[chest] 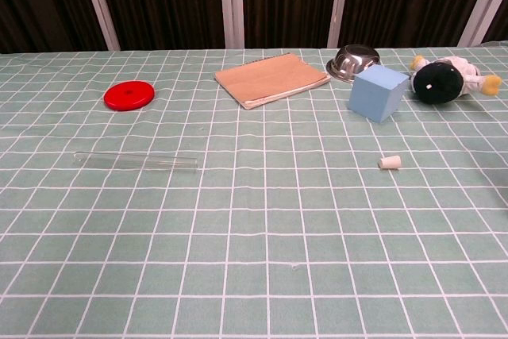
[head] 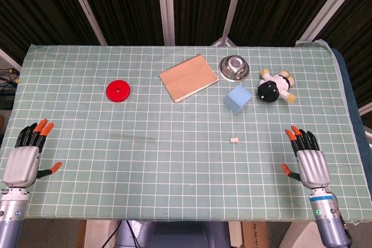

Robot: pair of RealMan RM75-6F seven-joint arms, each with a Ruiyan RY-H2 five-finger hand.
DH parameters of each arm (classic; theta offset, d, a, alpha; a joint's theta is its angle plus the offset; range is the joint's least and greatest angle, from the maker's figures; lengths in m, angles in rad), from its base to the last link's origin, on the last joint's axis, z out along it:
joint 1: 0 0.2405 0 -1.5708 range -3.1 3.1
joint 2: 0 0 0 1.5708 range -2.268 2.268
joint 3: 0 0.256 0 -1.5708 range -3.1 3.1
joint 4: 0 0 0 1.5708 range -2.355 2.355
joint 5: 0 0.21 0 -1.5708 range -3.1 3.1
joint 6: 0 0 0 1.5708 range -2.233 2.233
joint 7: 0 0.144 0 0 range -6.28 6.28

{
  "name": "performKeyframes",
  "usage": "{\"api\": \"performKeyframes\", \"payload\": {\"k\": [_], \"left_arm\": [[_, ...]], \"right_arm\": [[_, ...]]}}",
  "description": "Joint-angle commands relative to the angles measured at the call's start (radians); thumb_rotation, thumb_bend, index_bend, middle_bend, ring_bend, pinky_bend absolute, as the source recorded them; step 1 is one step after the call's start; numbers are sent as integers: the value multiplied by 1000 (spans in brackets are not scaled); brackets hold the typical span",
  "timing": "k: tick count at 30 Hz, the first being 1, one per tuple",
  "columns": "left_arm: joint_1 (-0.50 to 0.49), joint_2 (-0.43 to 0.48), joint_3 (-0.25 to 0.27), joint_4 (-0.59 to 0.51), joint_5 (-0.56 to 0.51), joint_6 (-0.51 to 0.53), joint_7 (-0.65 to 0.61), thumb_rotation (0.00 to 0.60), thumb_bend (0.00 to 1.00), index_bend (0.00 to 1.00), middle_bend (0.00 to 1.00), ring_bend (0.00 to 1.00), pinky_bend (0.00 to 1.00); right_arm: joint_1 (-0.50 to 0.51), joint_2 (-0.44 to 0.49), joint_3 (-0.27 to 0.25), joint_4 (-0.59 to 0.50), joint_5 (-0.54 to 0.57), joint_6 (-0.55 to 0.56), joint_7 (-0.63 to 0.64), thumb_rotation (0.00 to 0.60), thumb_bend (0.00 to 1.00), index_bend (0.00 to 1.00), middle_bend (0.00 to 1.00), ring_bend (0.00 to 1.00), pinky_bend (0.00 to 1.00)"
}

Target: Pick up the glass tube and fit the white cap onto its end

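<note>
While both hands rest empty with fingers spread, left hand (head: 24, 160) and right hand (head: 308, 161), we list the clear glass tube (chest: 135, 161) lying crosswise on the green checked worktop (chest: 262, 275), well apart from either; small white cap (chest: 390, 163) lies rightward.

Things spread across the worktop (head: 174, 161), a hand at each near corner.

The glass tube (chest: 135, 161) lies crosswise left of centre, the disc (chest: 128, 95) behind it. The cap (chest: 389, 163) lies well apart to the right, before the cube (chest: 378, 92). Notebook (chest: 272, 78), bowl (chest: 353, 62) and toy (chest: 446, 79) line the back. Left hand (head: 24, 158) and right hand (head: 308, 161) rest at the near edge.
</note>
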Motion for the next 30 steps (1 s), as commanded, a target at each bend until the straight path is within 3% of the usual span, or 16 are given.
{"api": "performKeyframes", "payload": {"k": [1,12,17,23,26,30], "left_arm": [[2,1,-4,-5,-6,-5,2,600,156,57,27,0,0],[-16,2,-38,-36,-44,-39,44,600,161,70,30,0,0],[-81,-19,-85,-48,-75,-98,132,600,191,107,51,0,0],[-214,-133,-166,30,-225,-242,282,600,327,191,170,0,0],[-273,-209,-195,103,-302,-292,342,600,358,257,261,2,0],[-339,-297,-212,198,-377,-346,405,600,372,320,308,7,0]], "right_arm": [[-2,0,3,0,0,4,2,600,306,0,0,0,0],[-4,-3,10,-9,0,1,4,600,306,0,0,0,0],[-1,-7,13,-13,2,-8,11,600,306,0,0,0,0],[1,-9,20,-13,12,-17,27,600,306,0,0,0,0],[2,-10,23,-11,18,-25,35,600,306,0,0,0,0],[2,-9,25,-12,19,-26,42,600,306,0,0,0,0]]}}
